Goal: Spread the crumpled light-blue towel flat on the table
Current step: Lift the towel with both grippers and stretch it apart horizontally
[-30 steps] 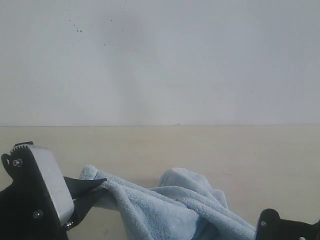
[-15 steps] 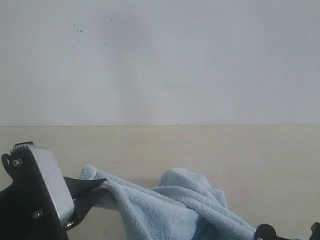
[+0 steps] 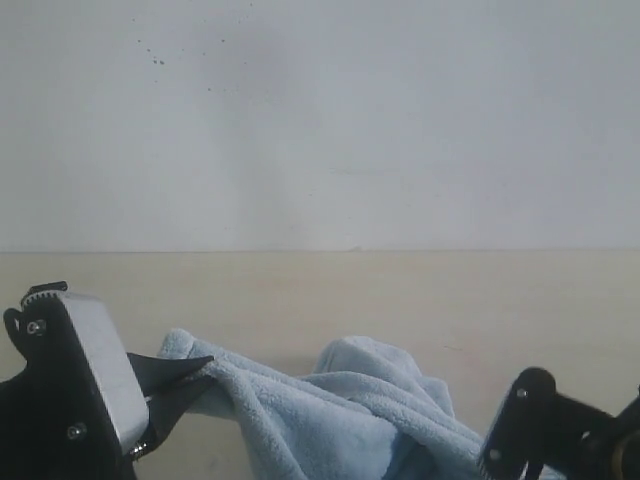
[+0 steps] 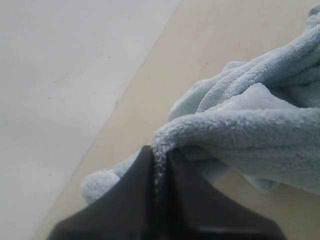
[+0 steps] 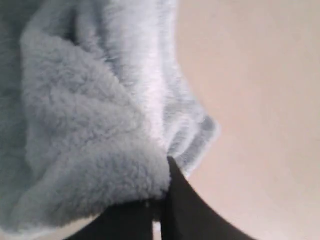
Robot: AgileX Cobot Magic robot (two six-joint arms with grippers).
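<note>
And there it is: the right tool [image 5: 167, 167] has just snapped shut, and its wrist camera shows the two dark jaws meeting on a thick fluffy fold of the towel [image 3: 340, 400], right beside a hemmed corner. A second ago those jaws stood apart. In the outside shot the right arm [image 3: 545, 430] has dipped low and come back up, a touch further in towards the cloth.

Over on the other side, no change: the left tool [image 3: 205, 365] stays clamped tight on a thin edge of the towel, just as it was.

So both ends are now pinched, and I'd say the pull-apart to stretch it out can begin. The towel itself is still a bunched heap on the tabletop [image 3: 450, 290], near the front, well short of the wall [image 3: 320, 120], so nothing is flat yet.

The outside shot gives most of the heap and both arms, but cuts off the right tool's tips entirely. Only the right wrist camera proves the right grip. The wrist cameras, in turn, show nothing of how far apart the two held spots are.
</note>
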